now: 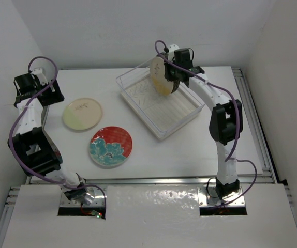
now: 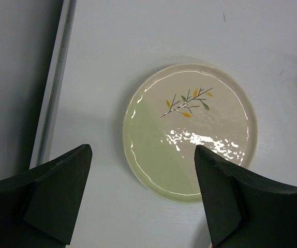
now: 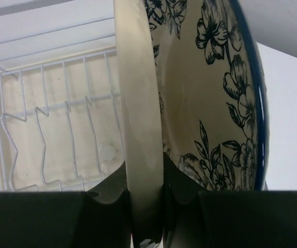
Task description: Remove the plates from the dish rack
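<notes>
White walls (image 1: 138,31) box in a white table (image 1: 190,150). At left, the left gripper (image 2: 143,155) hangs spread above a cream twig-pattern plate (image 1: 82,114), with a red-and-teal floral plate (image 1: 110,147) nearer. At the dish rack's (image 1: 138,107) far end, the right gripper (image 3: 146,181) pinches an upright beige plate (image 3: 138,103) beside a blue-and-white plate (image 3: 216,103).

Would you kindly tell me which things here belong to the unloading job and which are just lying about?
Job: dish rack, cream plate in right gripper, blue floral plate, twig plate, red-and-teal plate.
Not job: white table, purple cables.
</notes>
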Available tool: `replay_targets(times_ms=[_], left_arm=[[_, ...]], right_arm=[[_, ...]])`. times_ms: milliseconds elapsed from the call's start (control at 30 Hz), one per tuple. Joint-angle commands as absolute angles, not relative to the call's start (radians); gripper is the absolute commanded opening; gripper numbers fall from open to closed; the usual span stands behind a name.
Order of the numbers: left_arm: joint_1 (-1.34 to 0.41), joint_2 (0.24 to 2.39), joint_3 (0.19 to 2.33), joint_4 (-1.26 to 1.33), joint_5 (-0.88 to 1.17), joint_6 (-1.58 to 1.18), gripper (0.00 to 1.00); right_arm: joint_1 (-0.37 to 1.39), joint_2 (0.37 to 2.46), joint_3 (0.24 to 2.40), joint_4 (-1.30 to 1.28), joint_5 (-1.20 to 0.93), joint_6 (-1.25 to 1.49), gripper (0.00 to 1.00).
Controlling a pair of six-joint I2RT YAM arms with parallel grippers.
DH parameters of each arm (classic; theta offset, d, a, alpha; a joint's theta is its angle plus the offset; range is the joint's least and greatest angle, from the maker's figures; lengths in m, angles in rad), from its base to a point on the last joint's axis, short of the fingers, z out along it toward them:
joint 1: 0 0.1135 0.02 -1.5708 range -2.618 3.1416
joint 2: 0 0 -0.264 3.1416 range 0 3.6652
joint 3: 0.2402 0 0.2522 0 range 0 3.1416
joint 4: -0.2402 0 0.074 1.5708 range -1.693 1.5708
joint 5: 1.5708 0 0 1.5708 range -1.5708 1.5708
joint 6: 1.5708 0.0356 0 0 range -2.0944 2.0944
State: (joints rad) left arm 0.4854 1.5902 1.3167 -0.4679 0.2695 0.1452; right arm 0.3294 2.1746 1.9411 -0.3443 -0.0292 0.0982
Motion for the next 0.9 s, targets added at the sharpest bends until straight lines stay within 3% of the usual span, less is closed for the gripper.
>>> replay_targets(times_ms=[0,200,367,533,867], left_arm=[[0.482,1.536,1.345,-0.453,0.284,0.14,0.78],[0.482,1.54,1.387,-0.457,0.331,0.138,0.77],[0.476,1.546,1.488,-0.508,0.501,0.153,0.77],[0.456,1.548,1.572,-0.581,0.644,0.172,0.77],[0.373,1.529,1.54,-0.542,0.897,0.032,0.88]], right_arm=[[0.331,2.114,1.882,-0.273,0.024,0.074,0.0],[0.333,1.994,1.92,-0.23,0.022,0.071,0.0],[0.333,1.905,2.003,-0.177,-0.072,0.178,0.0],[0.344,1.829,1.953,-0.019,-0.162,0.337,0.0],[0.521,2.028,2.037,0.182,-0.377,0.746,0.0]])
